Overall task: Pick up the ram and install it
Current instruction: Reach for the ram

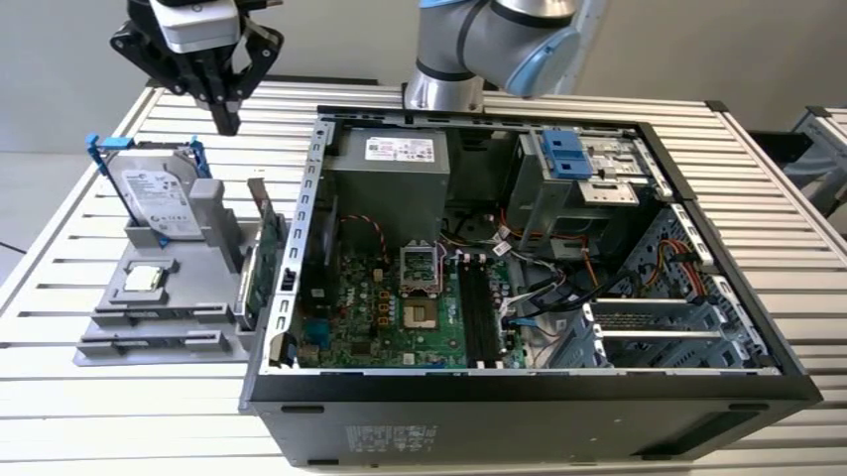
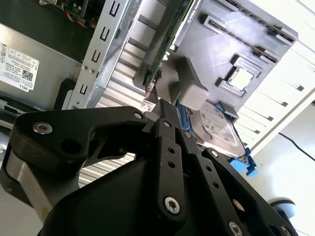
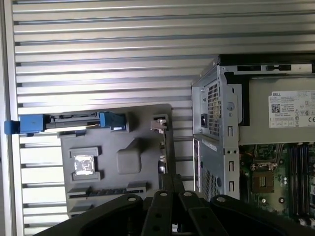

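Note:
My gripper (image 1: 226,123) hangs above the far end of the grey parts holder (image 1: 179,297), at the exterior view's left, with its black fingers pointing down. The fingers are pressed together in both wrist views (image 2: 165,105) (image 3: 172,180), and nothing shows between them. The ram is hidden or out of view; I cannot pick it out on the holder or in the case. Two long slots run along the holder's near edge (image 3: 106,189). The motherboard's black memory slots (image 1: 477,307) lie inside the open computer case (image 1: 530,392).
On the holder stand a silver hard drive with blue rails (image 1: 159,198), an upright green expansion card (image 1: 269,253) and a small square chip (image 1: 146,280). The case's metal wall (image 1: 311,198) rises beside the card. The arm's base (image 1: 443,91) sits behind the case on the slatted table (image 1: 106,416).

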`<state>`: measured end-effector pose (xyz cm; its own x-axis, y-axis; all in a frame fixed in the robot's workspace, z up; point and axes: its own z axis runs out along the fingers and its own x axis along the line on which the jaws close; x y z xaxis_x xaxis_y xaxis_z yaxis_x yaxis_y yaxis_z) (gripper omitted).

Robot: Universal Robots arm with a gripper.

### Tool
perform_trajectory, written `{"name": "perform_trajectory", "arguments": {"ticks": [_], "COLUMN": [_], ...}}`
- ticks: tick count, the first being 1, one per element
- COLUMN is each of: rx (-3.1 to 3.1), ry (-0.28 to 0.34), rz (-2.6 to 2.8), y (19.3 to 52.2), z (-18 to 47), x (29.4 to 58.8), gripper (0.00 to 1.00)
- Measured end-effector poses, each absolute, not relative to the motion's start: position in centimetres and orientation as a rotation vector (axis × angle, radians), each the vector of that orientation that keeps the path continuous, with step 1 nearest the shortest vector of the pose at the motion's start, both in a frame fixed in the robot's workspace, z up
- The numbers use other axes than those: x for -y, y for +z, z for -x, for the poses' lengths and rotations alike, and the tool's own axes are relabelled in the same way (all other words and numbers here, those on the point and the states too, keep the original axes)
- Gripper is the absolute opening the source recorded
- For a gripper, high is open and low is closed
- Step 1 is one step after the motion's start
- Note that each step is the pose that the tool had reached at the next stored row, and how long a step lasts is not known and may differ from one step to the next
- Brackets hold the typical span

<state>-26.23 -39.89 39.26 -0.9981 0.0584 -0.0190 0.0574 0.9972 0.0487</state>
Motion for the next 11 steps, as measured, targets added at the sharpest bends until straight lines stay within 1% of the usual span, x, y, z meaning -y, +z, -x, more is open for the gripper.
{"name": "perform_trajectory", "arguments": {"ticks": [11], "rx": [-3.119], "ry": [0.075], "rz": [-0.090], "y": [39.26], "z": [27.02], "x": [39.89], "gripper": [0.00]}}
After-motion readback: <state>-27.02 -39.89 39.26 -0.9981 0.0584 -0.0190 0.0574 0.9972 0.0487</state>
